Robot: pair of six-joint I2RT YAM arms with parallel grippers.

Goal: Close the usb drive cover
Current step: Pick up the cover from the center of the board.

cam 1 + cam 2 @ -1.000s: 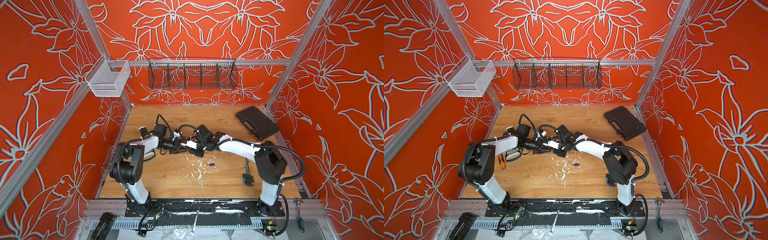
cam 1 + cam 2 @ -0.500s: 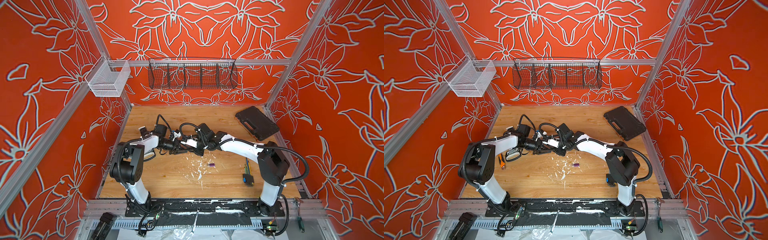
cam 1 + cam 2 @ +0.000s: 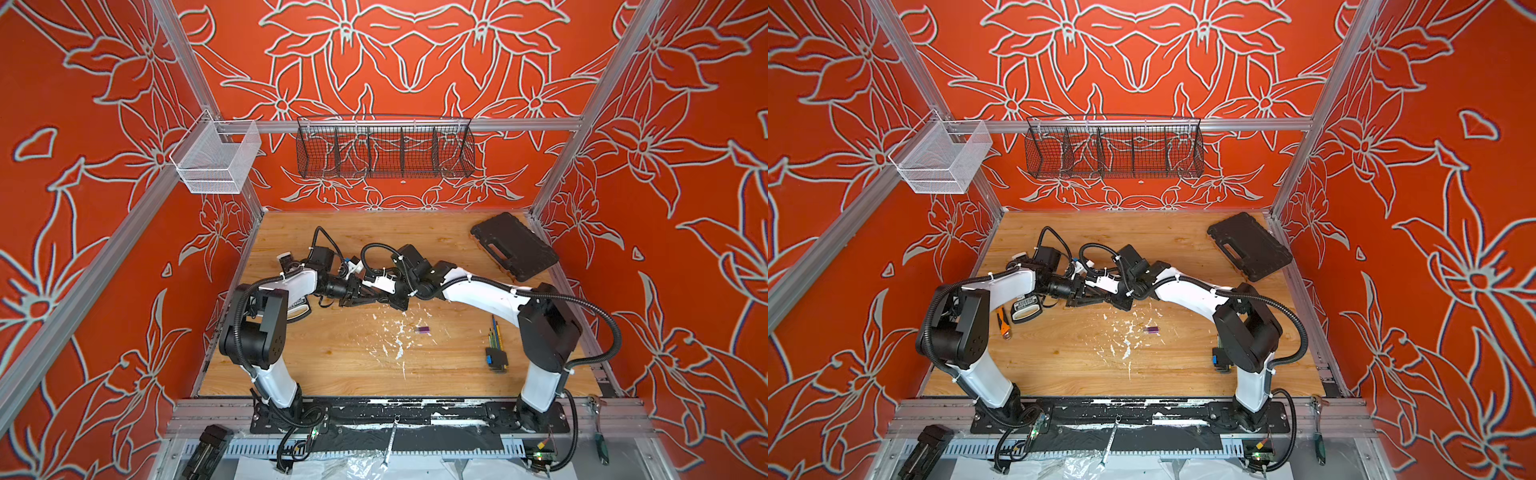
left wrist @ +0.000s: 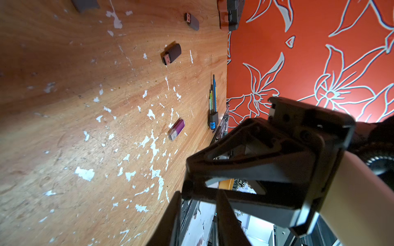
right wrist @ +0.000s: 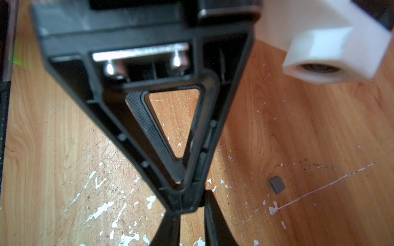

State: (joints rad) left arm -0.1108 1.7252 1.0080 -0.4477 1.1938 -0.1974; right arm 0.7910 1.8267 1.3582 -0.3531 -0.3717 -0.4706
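The wooden table (image 3: pixel 332 365) is scuffed, with white flecks of paint across its middle. A black case (image 3: pixel 515 245) lies shut in the far right corner.

Over the middle of the table the two arms meet tip to tip. The right gripper (image 5: pixel 185 191) has its jaws drawn in until the tips nearly touch. I cannot make out whether anything is pinched there. The left gripper (image 4: pixel 198 196) has its fingers (image 5: pixel 215 223) a narrow way apart, one on either side of the right gripper's tip, and I see nothing between them.

Near the right arm's base lies a bundle of pencils (image 3: pixel 496 353) in a small blue and black holder.

A purple usb drive (image 3: pixel 422 330) lies flat on the wood, between the grippers and the front edge and apart from both. It has a clear cover on one end, and the silver plug shows through it.

Further towards the case lie a dark usb drive (image 4: pixel 171 55) and a second dark usb drive (image 4: pixel 191 21). Each has its reddish plug bare.

A small grey cap (image 5: pixel 276 184) lies alone on the wood beside the right gripper, not touching it.
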